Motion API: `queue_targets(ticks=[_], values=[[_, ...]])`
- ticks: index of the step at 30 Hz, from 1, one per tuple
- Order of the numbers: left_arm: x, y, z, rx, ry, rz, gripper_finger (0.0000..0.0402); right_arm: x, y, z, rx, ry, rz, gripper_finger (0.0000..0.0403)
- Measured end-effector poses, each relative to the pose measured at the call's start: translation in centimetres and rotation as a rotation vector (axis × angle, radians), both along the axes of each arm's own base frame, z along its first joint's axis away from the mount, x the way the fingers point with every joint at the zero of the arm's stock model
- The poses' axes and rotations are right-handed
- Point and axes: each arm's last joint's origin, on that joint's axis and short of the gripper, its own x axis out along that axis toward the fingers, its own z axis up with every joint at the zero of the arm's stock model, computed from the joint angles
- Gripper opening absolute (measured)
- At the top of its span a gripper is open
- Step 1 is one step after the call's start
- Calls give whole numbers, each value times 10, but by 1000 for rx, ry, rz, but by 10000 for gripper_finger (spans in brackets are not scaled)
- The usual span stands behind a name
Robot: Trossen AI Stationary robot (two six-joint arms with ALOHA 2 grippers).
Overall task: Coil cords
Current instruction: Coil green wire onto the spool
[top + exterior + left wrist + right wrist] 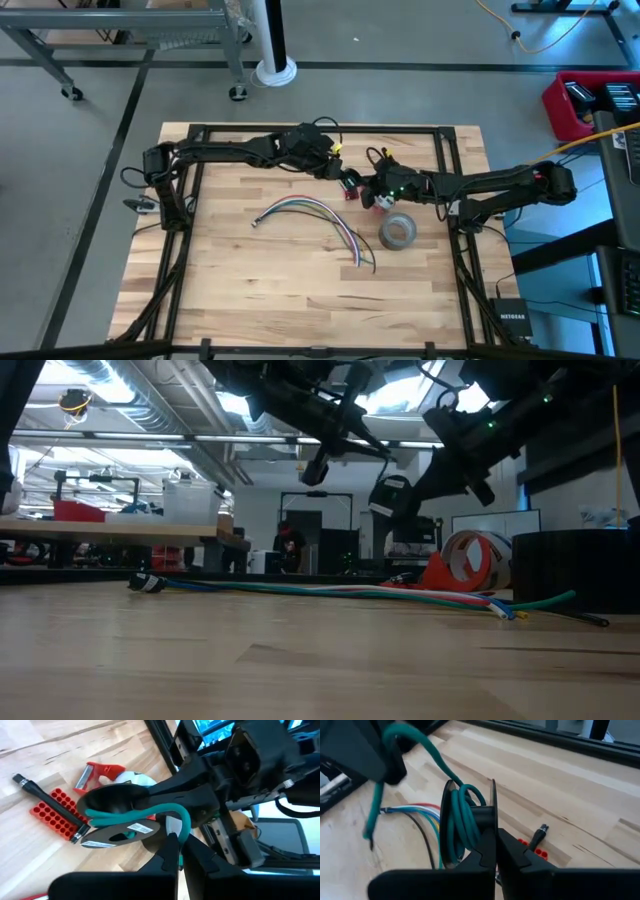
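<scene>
Winding needs two hands, so right gripper is clamped on the spool rim, lifted above table, and left gripper, clenched on green wire just beside it, feeds wire on; other cords lie below, untouched.

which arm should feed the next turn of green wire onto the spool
Left, I'd judge. The left pincer is shut on the loose end of the green wire, free to lead it around. The right pincer is shut on the spool, so it is better kept as the holder.
</scene>
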Motion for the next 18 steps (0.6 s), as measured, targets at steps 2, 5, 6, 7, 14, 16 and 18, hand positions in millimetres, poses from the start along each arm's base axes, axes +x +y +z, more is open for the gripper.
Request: queue_targets(ticks=[2, 5, 6, 7, 14, 16, 18], values=[[1, -3, 0, 8, 3, 6, 0, 1, 0, 1, 12, -21, -9, 1], [2, -9, 0, 16, 4, 6, 0, 2, 0, 4, 10, -53, -10, 1], [3, -11, 0, 18, 5, 4, 0, 2, 0, 4, 10, -62, -10, 1], [4, -13, 0, 22, 5, 5, 0, 3, 0, 5, 9, -73, -10, 1], [8, -24, 2, 53, -20, 11, 0, 5, -1, 10, 11, -133, -14, 1], [8, -27, 2, 66, -16, 17, 0, 6, -1, 11, 25, -155, -23, 1], [9, -30, 2, 88, -15, 28, 0, 8, -1, 13, 25, -184, -24, 1]])
